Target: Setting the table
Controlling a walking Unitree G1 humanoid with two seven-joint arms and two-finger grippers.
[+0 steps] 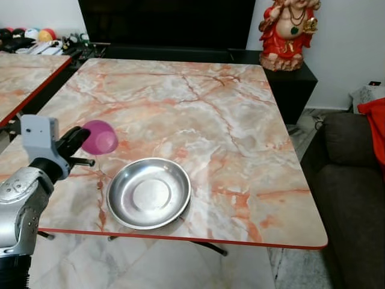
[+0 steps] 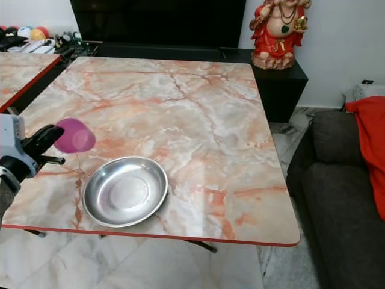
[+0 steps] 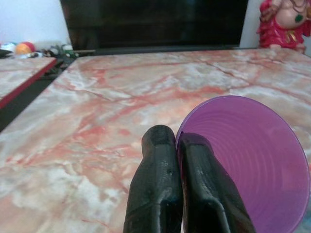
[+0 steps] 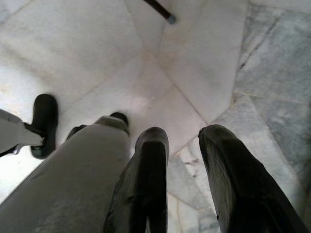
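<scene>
Large marble-patterned table (image 1: pixel 198 108) with a red edge, pink and orange veining across the whole top, far edge running toward a dark cabinet (image 1: pixel 289 84) against the wall. Second table of the same marble (image 1: pixel 24 75) just beyond the left edge, apart from the first by a dark gap. Grey sofa (image 1: pixel 349 186) off the right edge, with a red cloth (image 1: pixel 376 129) draped over its far end. Red and gold figurine (image 1: pixel 289 33) standing on the dark cabinet, past the far right corner. Pale marble floor (image 4: pixel 160 63) below, seen between the table legs. Round steel plate (image 1: pixel 148 192) lying flat near the front edge, left of its middle, shallow and shiny, touching nothing else. Left gripper (image 1: pixel 77 139) raised over the front left part of the table, well above the top, fingers (image 3: pixel 160 184) pressed together on the rim of a purple cup (image 1: pixel 99 137); one finger inside the wall, one outside. Cup tipped on its side in the air, mouth facing the wrist camera, base pointing toward the far edge; just left of and beyond the plate, not touching it. Right gripper (image 4: pixel 182 160) hanging down by the robot's leg over the floor, fingers spread with a clear gap, holding nothing. Small coloured balls (image 1: pixel 42 33) among clutter past the far left corner, too small to tell more.
</scene>
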